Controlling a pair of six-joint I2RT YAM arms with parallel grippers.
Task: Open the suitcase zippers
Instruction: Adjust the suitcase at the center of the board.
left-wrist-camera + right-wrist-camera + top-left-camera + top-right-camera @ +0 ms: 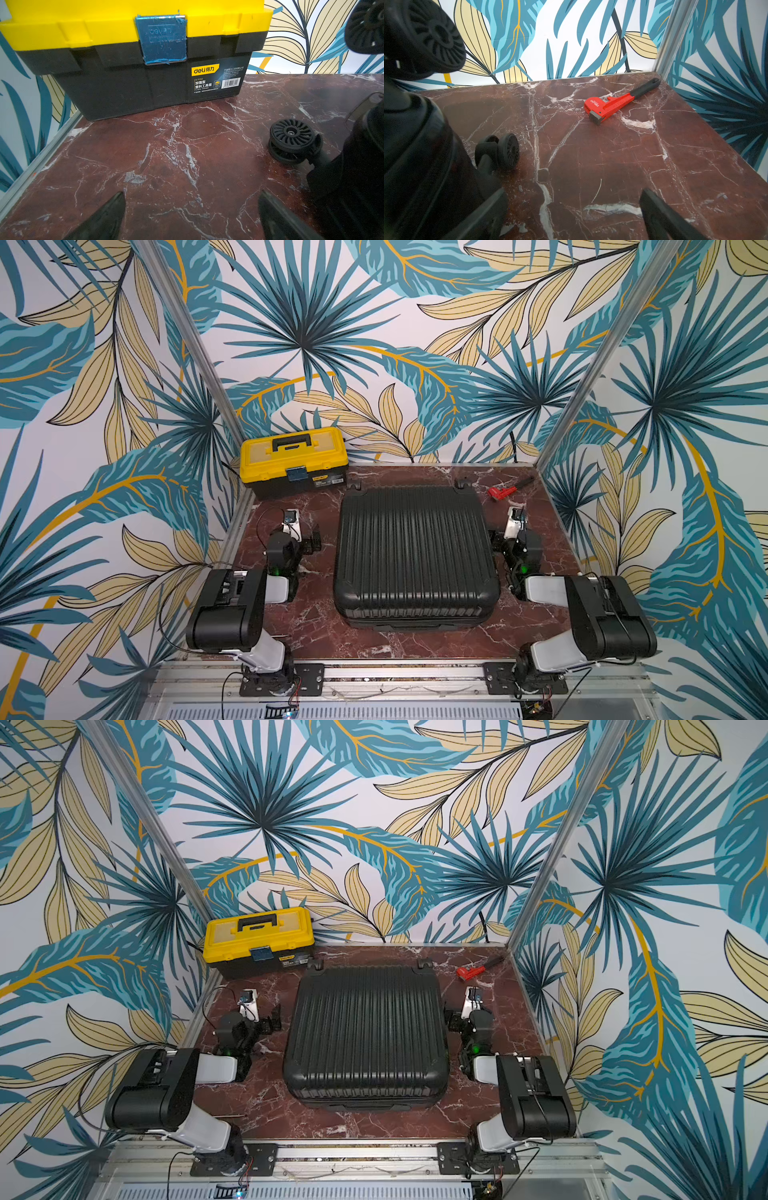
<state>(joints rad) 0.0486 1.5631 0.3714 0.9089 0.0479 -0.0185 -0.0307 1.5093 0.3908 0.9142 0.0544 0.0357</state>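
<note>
— Red marble table (316,626), leafy walls (374,323). Where's the suitcase (415,547)?
— Flat at centre, closed; left gripper (192,193) at its nine o'clock, right gripper (574,190) at three, both spread wide, holding nothing.

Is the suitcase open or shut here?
Shut. The suitcase lies flat with both shells stacked together; no lining shows in both top views.

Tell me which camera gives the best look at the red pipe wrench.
The right wrist view: the red pipe wrench lies close and whole, with toothed head, lettering and black handle clear. In both top views the wrench is only a small, distant red shape. The left wrist view does not show it.
</note>
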